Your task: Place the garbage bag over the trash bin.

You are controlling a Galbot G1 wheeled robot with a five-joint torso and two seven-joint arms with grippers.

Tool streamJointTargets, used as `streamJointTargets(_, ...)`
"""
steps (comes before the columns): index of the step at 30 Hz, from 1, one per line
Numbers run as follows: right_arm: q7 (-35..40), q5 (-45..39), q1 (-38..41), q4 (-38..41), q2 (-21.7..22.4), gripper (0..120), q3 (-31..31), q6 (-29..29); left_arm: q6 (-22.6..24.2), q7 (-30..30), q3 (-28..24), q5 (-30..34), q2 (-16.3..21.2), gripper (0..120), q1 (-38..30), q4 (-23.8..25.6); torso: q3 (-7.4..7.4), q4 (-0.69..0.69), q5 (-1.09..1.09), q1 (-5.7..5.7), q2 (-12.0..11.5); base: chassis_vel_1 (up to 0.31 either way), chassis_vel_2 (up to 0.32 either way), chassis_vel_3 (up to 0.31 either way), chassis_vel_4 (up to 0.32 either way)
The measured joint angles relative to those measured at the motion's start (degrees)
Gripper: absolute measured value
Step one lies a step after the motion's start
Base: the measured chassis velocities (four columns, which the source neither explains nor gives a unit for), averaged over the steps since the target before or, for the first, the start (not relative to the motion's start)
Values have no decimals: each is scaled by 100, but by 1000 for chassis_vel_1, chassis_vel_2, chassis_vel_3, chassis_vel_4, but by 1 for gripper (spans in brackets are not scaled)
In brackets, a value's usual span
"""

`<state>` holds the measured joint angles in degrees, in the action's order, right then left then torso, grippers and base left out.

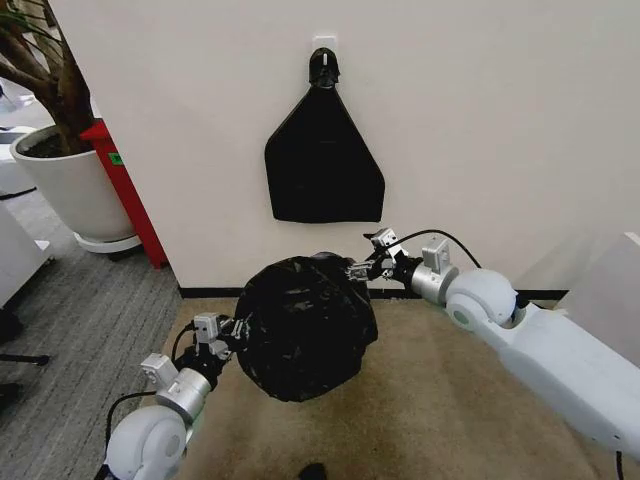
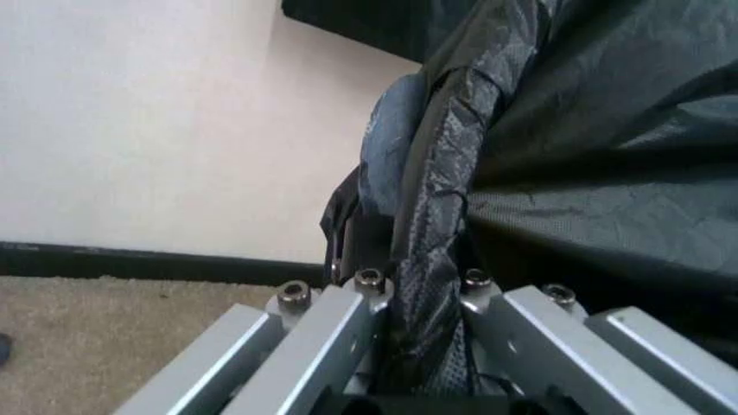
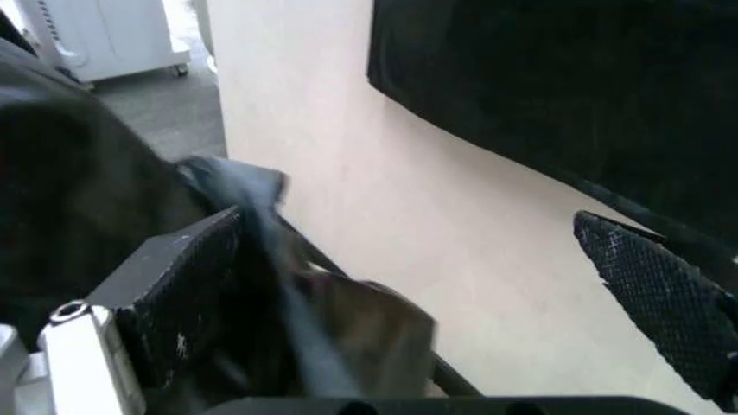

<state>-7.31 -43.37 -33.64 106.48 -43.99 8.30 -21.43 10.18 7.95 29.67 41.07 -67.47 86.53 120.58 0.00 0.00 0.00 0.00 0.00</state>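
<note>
The garbage bag (image 1: pixel 305 325), glossy crinkled black plastic, bulges in a round mound above the beige carpet in the head view. The trash bin is hidden beneath it. At the mound's left edge my left gripper (image 1: pixel 226 336) is shut on the bag; the left wrist view shows a twisted band of the garbage bag (image 2: pixel 433 225) pinched in the left gripper (image 2: pixel 417 259). My right gripper (image 1: pixel 364 268) sits at the bag's upper right edge. In the right wrist view the right gripper (image 3: pixel 427 251) stands open, with a strip of the bag (image 3: pixel 259 216) lying against one finger.
A flat black triangular sheet (image 1: pixel 323 160) hangs from a wall hook straight behind the bag. A big white plant pot (image 1: pixel 70 185) and a red panel (image 1: pixel 128 190) stand at the back left. Grey floor (image 1: pixel 80 310) borders the carpet (image 1: pixel 440 410) on the left.
</note>
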Motion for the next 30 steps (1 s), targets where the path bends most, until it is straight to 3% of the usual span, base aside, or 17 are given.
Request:
streamJointTargets(10,-113,104,133,-651,-66,100,-1,89,-63,147,76,-123,-108,1,334,381,0,0,0,0,0,0,0,0,0)
streamJointTargets(14,-246,264,334,-1519,-283,100,48,219,-105,205,83,-179,-218,1,600,796,0,0,0,0,0,0,0,0,0)
streamJointTargets(18,-282,333,353,-1887,-421,100,65,285,-105,206,121,-179,-242,1,669,1010,0,0,0,0,0,0,0,0,0)
streamJointTargets(24,-256,296,288,-1659,-396,100,-28,289,-108,155,154,-143,-232,1,581,863,0,0,-1,0,0,0,0,0,0)
streamJointTargets(30,-102,-11,304,-1014,-176,100,-42,213,-137,79,107,-125,-253,1,368,356,0,0,-2,0,0,0,0,0,0)
